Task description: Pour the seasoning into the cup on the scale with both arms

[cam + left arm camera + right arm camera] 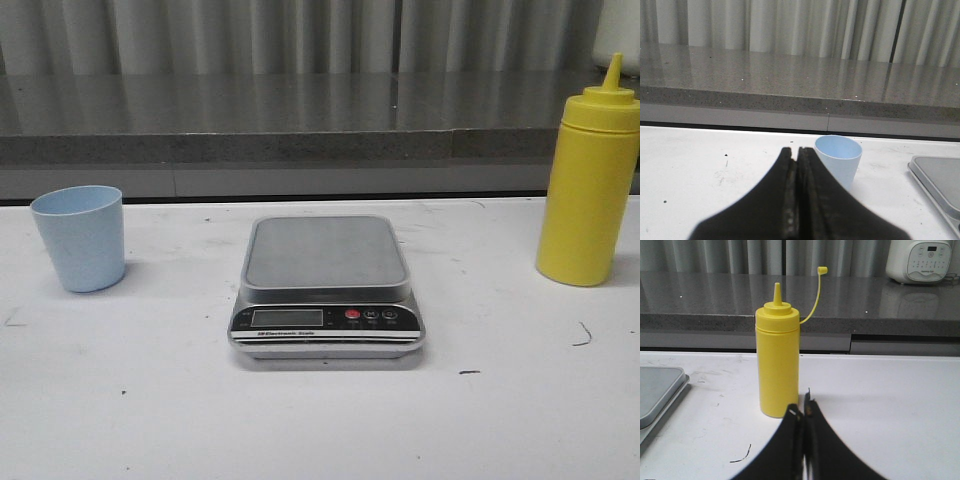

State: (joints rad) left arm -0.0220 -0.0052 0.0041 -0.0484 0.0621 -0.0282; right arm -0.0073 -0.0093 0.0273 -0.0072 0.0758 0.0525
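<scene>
Right wrist view: seasoning (777,365) stands just beyond the closed right gripper (803,412).

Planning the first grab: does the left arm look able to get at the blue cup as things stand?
Probably yes. In the left wrist view the blue cup stands upright on bare table just beyond the left hand, nothing between them; the scale sits off to the side. The hand's fingers are shut, so it must open first.

The silver-grey digital scale (326,290) sits mid-table, its steel platform bare and its black front panel toward the camera. The pale blue cup (79,238) stands upright and empty well to its left. The yellow squeeze bottle (588,185) stands upright far right, its nozzle uncapped, the cap dangling on its tether.
</scene>
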